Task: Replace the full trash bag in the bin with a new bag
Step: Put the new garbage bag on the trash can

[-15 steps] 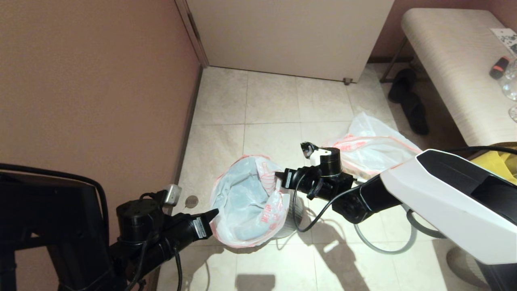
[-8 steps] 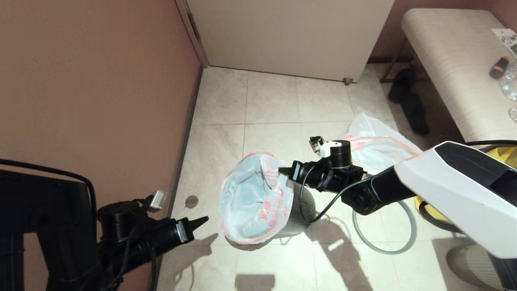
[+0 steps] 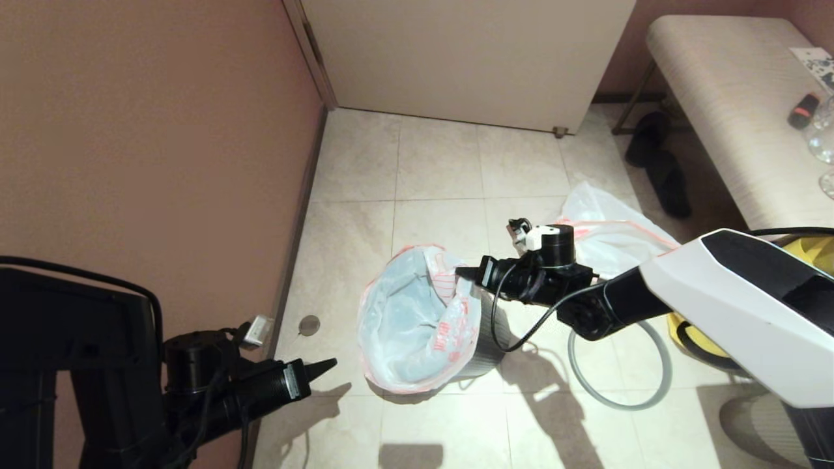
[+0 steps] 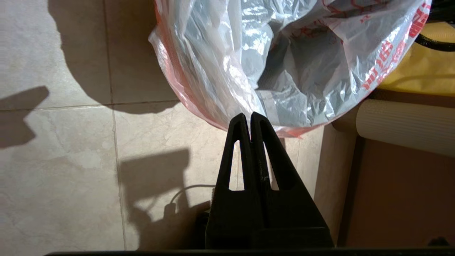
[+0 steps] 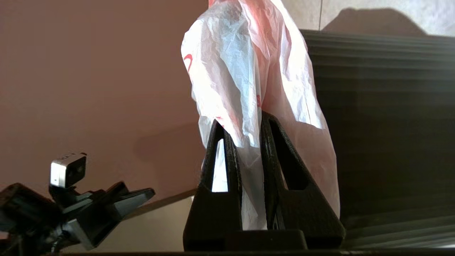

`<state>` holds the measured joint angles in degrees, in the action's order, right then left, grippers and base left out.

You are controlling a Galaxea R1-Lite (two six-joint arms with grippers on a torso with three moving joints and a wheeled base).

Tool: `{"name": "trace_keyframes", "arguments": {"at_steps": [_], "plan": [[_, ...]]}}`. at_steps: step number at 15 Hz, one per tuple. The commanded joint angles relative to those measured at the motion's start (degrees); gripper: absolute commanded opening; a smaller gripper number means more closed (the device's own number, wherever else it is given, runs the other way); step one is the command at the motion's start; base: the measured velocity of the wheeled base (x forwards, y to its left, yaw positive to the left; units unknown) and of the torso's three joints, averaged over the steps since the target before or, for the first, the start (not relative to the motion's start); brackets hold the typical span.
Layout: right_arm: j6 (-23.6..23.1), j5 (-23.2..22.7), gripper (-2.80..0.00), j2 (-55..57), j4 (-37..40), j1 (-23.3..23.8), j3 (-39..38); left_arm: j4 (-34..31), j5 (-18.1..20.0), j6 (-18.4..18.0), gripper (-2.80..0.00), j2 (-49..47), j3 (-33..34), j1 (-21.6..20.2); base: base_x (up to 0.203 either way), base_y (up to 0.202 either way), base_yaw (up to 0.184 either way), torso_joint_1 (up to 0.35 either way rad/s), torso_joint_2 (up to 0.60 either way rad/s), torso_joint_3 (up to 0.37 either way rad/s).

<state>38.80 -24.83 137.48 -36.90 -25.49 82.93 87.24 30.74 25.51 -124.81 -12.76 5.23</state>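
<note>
Now right gripper (image 3: 464,273), pinching new bag (image 3: 417,319) hem at bin (image 3: 488,342) rim: pull hem outward, down over rim. Left gripper (image 3: 326,365), beside bin, closed empty.

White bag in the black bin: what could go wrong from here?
1. The right gripper is shut on the thin hem of the new bag; a hard pull might tear it or drag it off the bin.
2. The left gripper is shut and apart from the bag, so the unheld side could slump inward.
3. The grey hoop lies on the floor, so nothing locks the hem down.
</note>
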Motion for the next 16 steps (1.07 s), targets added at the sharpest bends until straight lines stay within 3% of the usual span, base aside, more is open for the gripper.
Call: {"name": "trace_keyframes", "arguments": {"at_steps": [1, 5, 10, 16], "plan": [[0.8, -0.4, -2.8, -1.0, 0.0, -0.5, -0.4, 2.7, 0.2, 0.1, -2.8, -0.3, 0.0, 0.0, 0.0, 0.0, 0.0, 0.0, 0.0, 0.0], [4.2, -1.9, -2.8, -4.4, 0.3, -4.0, -2.9, 2.7, 0.2, 0.0, -2.8, -0.7, 0.2, 0.0, 0.0, 0.0, 0.0, 0.0, 0.0, 0.0], [3.6, -2.1, -2.8, -3.0, 0.1, -3.1, -2.8, 2.7, 0.1, -0.3, -2.8, -1.1, 0.1, 0.0, 0.0, 0.0, 0.0, 0.0, 0.0, 0.0], [-8.4, -0.5, -2.8, -1.1, 0.2, 5.6, -7.6, 2.7, 0.0, -0.6, -2.8, -1.5, -0.1, 0.2, 0.0, 0.0, 0.0, 0.0, 0.0, 0.0]]}}
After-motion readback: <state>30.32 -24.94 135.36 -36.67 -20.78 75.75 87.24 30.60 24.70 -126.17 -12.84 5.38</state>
